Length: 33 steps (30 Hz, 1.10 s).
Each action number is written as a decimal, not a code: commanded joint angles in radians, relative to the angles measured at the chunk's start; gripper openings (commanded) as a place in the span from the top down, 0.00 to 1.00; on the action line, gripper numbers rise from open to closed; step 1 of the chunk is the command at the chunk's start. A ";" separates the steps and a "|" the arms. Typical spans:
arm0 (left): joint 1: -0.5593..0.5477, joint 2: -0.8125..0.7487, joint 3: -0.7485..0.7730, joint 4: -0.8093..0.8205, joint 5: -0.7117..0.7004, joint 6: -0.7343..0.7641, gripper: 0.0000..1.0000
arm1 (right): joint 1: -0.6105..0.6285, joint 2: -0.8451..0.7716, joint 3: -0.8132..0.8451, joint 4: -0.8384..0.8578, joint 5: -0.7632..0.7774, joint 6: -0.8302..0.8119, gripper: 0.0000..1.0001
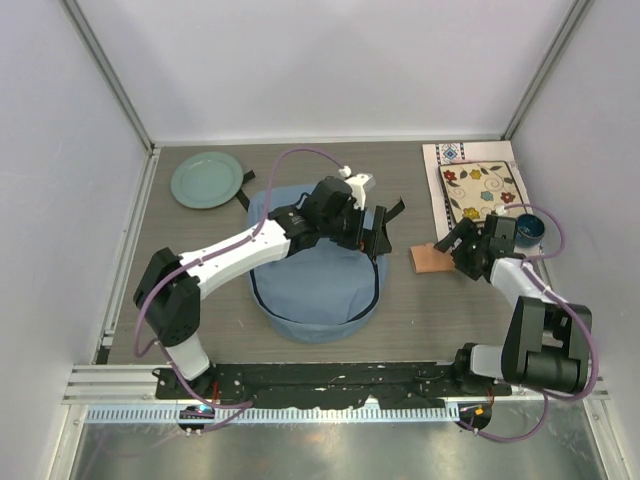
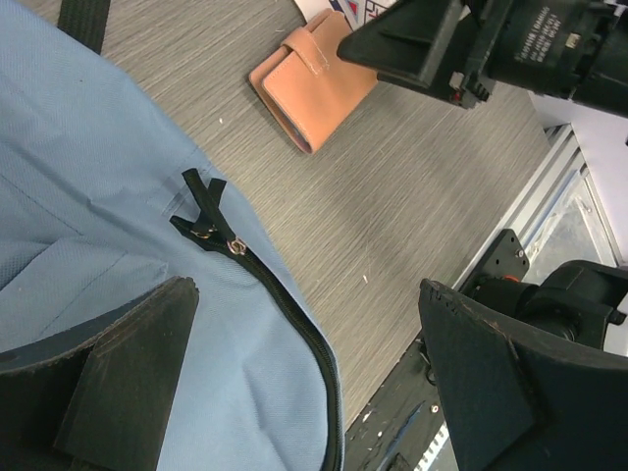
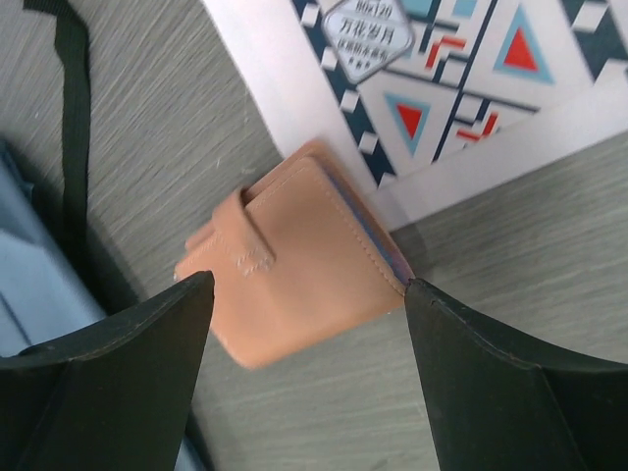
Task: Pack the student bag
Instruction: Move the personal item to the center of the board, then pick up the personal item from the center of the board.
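Right gripper (image 3: 306, 294) spread, straddling the tan wallet (image 3: 294, 260), which lies just right of the student bag (image 1: 315, 290) mid-table; left gripper (image 2: 306, 292) spread over the bag's zipper (image 2: 270, 280), so the right arm is nearer.

You have bright, even, diffuse light from above in the overhead view; the student bag (image 1: 315, 290) casts only a soft, narrow shadow on the table (image 1: 420, 310). Your left wrist view is sharp on the table grain. In your right wrist view the tan wallet (image 3: 294, 265) blurs at its near edge, and the dark fingers (image 3: 108, 383) show little detail
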 commanded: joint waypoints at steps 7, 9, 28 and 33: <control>-0.035 0.078 0.112 0.058 0.056 -0.059 0.00 | 0.001 -0.233 0.023 -0.118 0.037 0.014 0.17; -0.053 0.119 0.162 0.064 0.065 -0.070 0.00 | 0.001 -0.232 0.031 -0.118 0.088 0.029 0.17; -0.063 0.486 0.342 0.170 0.068 -0.233 0.09 | -0.006 0.015 0.077 -0.006 0.075 0.028 0.35; -0.057 0.543 0.350 0.231 0.106 -0.280 0.16 | -0.011 0.041 0.072 0.037 0.046 0.028 0.39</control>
